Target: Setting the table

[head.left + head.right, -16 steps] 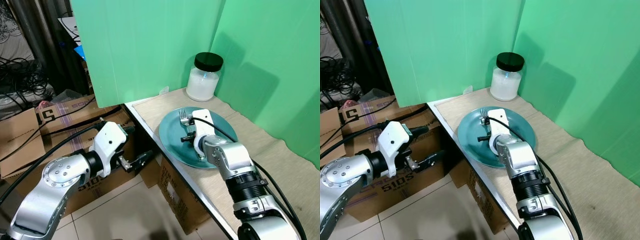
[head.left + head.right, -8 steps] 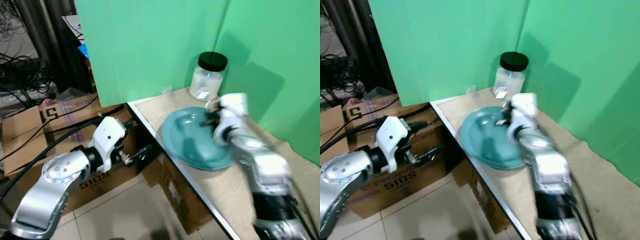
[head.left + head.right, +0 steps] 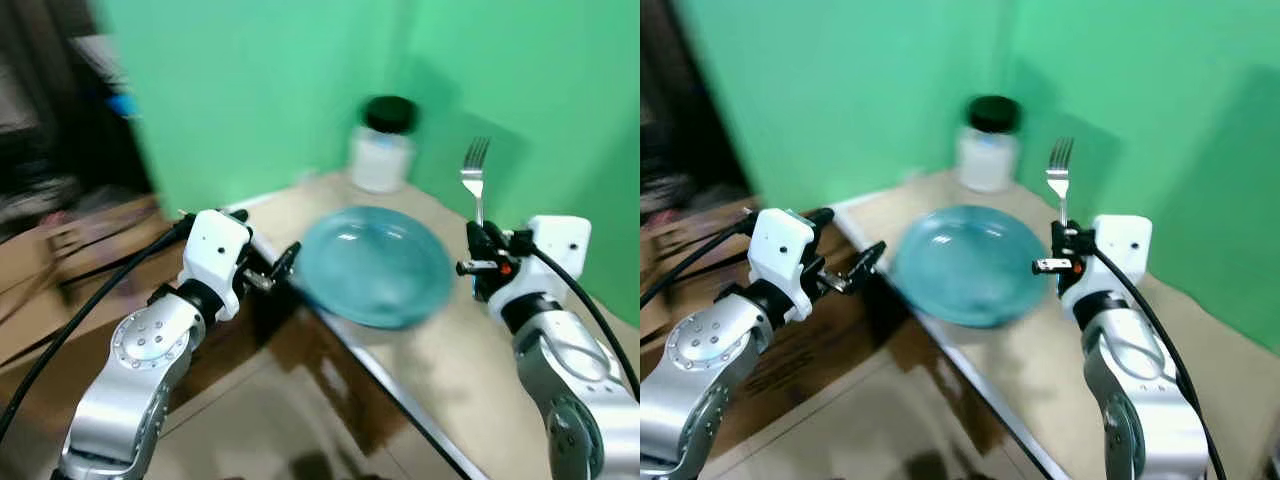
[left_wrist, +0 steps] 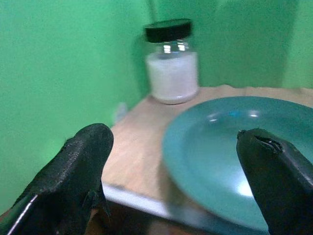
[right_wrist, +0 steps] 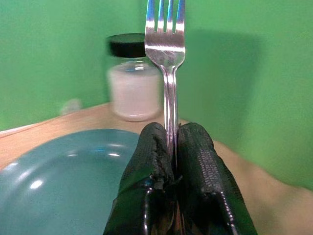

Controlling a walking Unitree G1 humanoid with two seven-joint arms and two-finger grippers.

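Observation:
A teal plate (image 3: 375, 265) lies on the tan table near its front edge. My right gripper (image 3: 482, 262) hovers just past the plate's right rim, shut on the handle of a silver fork (image 3: 474, 172) that stands upright, tines up. In the right wrist view the fork (image 5: 165, 44) rises from between the pressed fingers (image 5: 200, 152). My left gripper (image 3: 278, 268) is open at the plate's left rim, off the table edge. In the left wrist view its two fingers (image 4: 73, 171) stand wide apart with the plate (image 4: 234, 147) ahead of them.
A glass jar (image 3: 386, 145) with white contents and a black lid stands behind the plate against the green backdrop (image 3: 250, 90). The tan table cloth (image 3: 440, 370) runs to the right. Blurred cardboard boxes (image 3: 70, 250) and tiled floor lie to the left, below the table.
My right gripper has lifted the fork off the plate and carried it to the plate's right, now upright. The left gripper has risen to the plate's left rim. The camera has shifted.

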